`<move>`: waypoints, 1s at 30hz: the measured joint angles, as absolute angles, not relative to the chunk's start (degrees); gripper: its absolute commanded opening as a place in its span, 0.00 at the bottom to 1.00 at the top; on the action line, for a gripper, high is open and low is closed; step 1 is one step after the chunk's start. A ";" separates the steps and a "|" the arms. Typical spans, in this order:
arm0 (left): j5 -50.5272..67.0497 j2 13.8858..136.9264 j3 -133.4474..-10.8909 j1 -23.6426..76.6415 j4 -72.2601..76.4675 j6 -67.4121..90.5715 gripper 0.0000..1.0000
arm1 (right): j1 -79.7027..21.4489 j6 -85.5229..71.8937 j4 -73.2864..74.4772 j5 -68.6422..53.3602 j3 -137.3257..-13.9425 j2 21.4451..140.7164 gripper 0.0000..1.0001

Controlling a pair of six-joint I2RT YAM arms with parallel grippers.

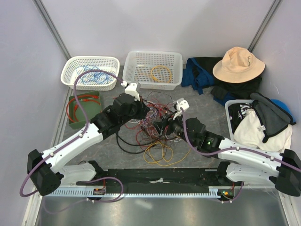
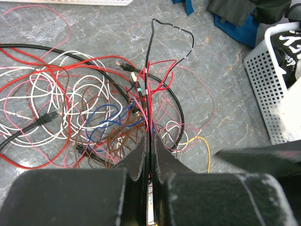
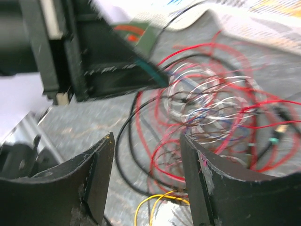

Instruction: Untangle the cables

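At the near edge of the worktop [image 1: 207, 106], just past the arm bases, a yellow loop [image 1: 160, 153] lies partly over the other cables, with a thick black cable [image 1: 123, 145] curling beside it on the left. Just beyond sits the tangle of cables [image 1: 153, 117]: red, white, blue, brown and pink strands heaped together in the middle, between the two arms.

The left hand [image 2: 150, 141] reaches in from the left with its fingers pressed together on a thin black wire [image 2: 150, 70], a red strand or two caught alongside. That wire runs straight away from the fingertips, its length in line with the hand, before bending over at its far end. The right hand [image 3: 146, 139] faces the heap from the opposite side, fingers well apart and holding nothing; the knot of red and white loops lies just ahead of its gap. It looks the better placed to take a second strand, so the two hands could pull apart along the wire's line.

Farther back, a green box [image 1: 75, 123] on the left and two white baskets [image 1: 89, 59] hold cables already sorted.
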State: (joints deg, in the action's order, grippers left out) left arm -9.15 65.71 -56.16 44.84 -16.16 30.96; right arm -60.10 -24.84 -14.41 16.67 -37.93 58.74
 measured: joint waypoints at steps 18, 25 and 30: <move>-8.60 65.91 -56.16 44.84 -16.19 31.00 0.15 | -60.10 -23.20 -17.06 11.18 -39.81 70.06 0.00; -13.41 65.89 -57.19 44.71 -19.20 31.51 1.00 | -60.14 -22.76 -11.03 15.33 -40.60 58.48 0.00; -19.62 63.61 -58.17 44.18 -22.35 31.88 1.00 | -60.14 -22.50 -4.97 18.74 -43.35 51.77 0.00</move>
